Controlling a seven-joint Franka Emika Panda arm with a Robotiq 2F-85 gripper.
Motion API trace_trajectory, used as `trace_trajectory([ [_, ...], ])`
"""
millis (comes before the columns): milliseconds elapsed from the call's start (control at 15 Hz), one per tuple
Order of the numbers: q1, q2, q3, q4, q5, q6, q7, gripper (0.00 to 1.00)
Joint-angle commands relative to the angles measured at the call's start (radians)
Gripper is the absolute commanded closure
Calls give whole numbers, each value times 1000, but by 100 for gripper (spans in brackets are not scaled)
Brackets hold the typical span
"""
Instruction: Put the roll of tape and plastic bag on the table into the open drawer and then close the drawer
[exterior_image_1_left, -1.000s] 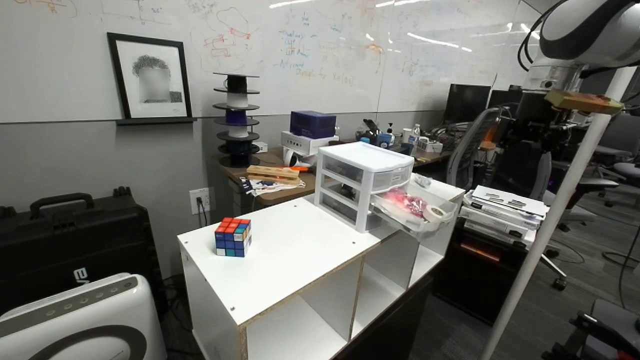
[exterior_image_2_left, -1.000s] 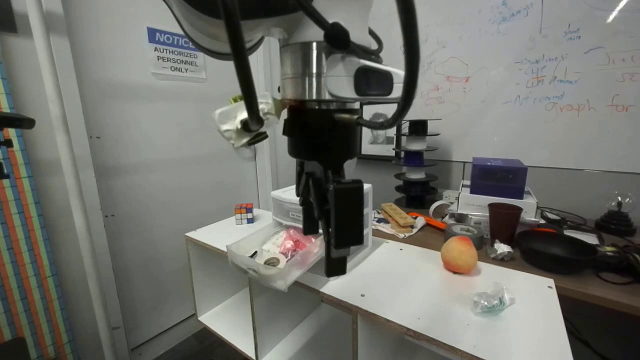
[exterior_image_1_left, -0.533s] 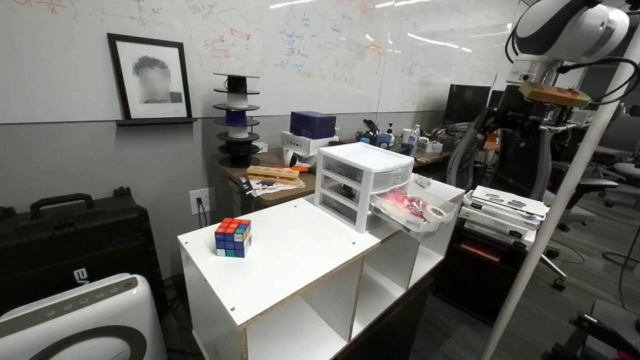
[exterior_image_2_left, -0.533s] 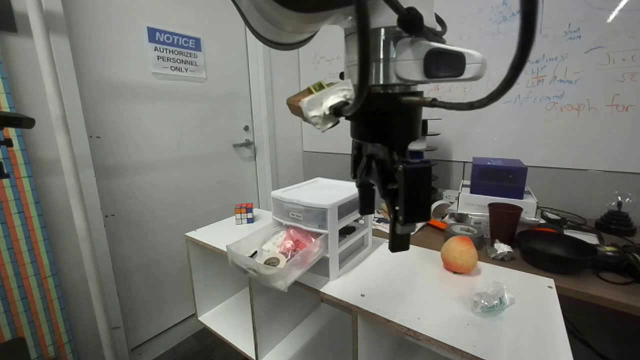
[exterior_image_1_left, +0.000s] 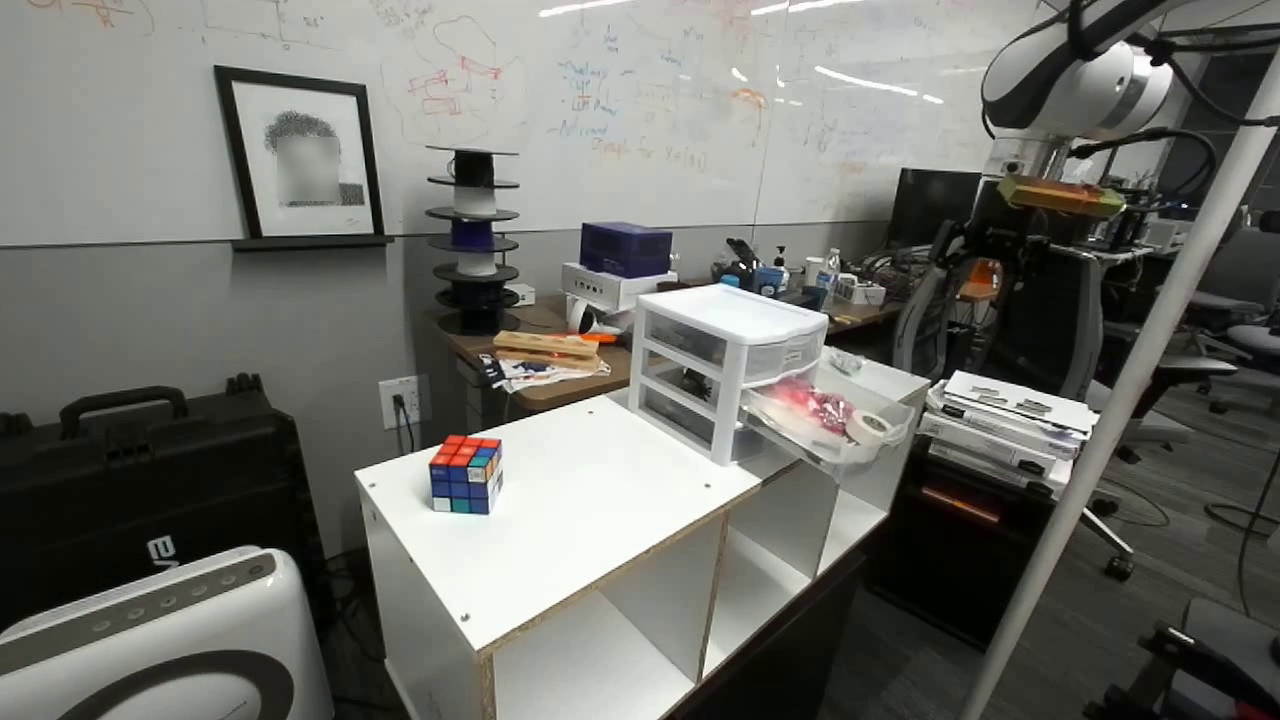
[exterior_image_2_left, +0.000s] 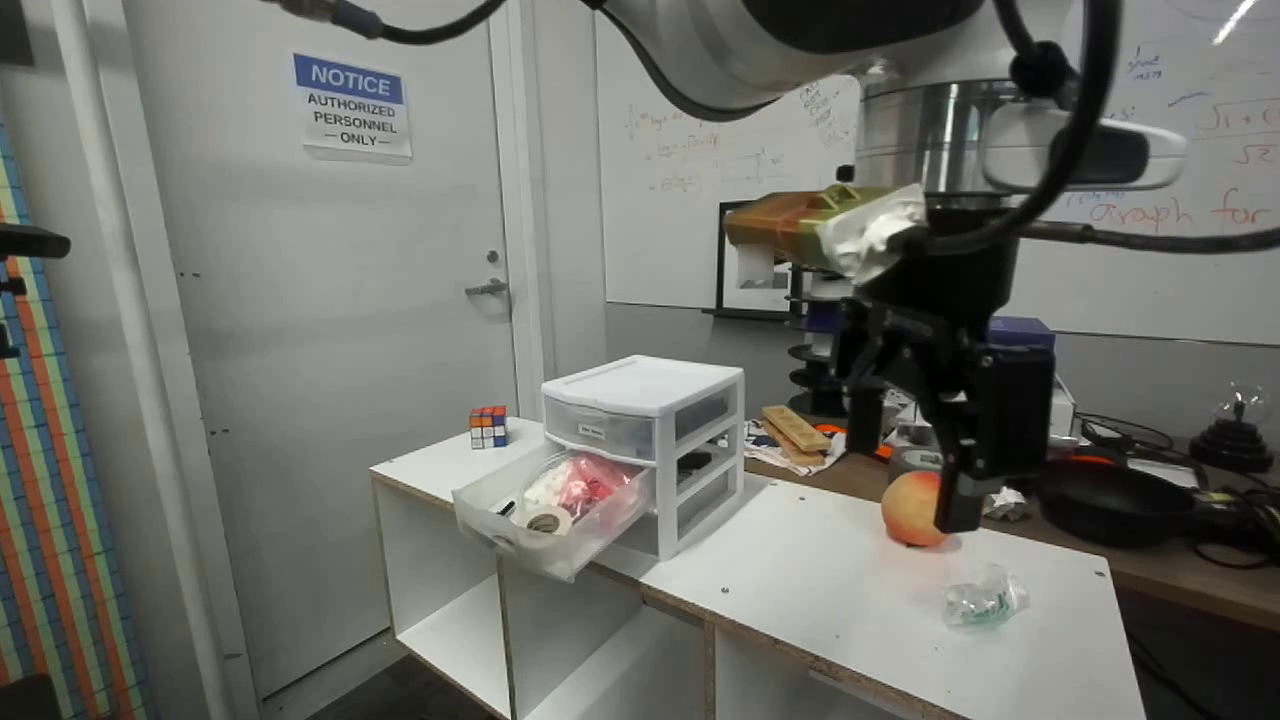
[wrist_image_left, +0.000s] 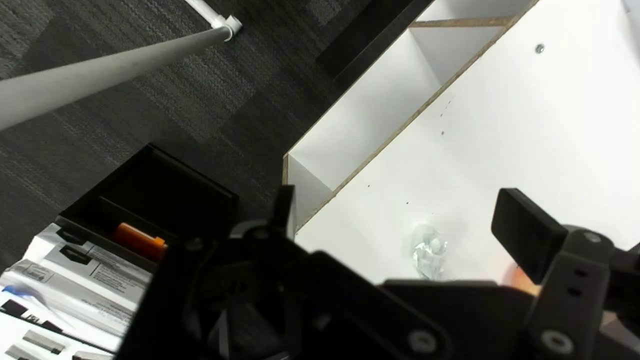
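Scribbled whiteboard (exterior_image_1_left: 620, 110) across the back and white table (exterior_image_1_left: 560, 490) at lower centre in an exterior view; puzzle cube (exterior_image_1_left: 466, 475) on the table left of centre, drawer (exterior_image_1_left: 865, 460) pulled out at right of centre, with roll of tape (exterior_image_1_left: 860, 430) and pink plastic (exterior_image_1_left: 800, 398) inside. Also in an exterior view, gripper (exterior_image_2_left: 910, 490) at right of frame, above the table, jaws well apart; peach (exterior_image_2_left: 908, 510) partly hidden behind, clear plastic bag (exterior_image_2_left: 985, 600) lying on the table at lower right. From the wrist view, jaws spread wide, dark carpet (wrist_image_left: 200, 100) at upper left, plastic bag seen between them on the white surface, lower centre.
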Motion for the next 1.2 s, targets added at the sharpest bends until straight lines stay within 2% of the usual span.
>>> trace_trajectory([
  [0, -52, 170, 24, 238, 48, -77, -20, 0],
  [267, -69, 313, 60, 426, 41, -102, 1, 0],
  [600, -36, 479, 80, 640, -15, -116, 40, 0],
  [1133, -32, 698, 80, 852, -87, -176, 61, 0],
])
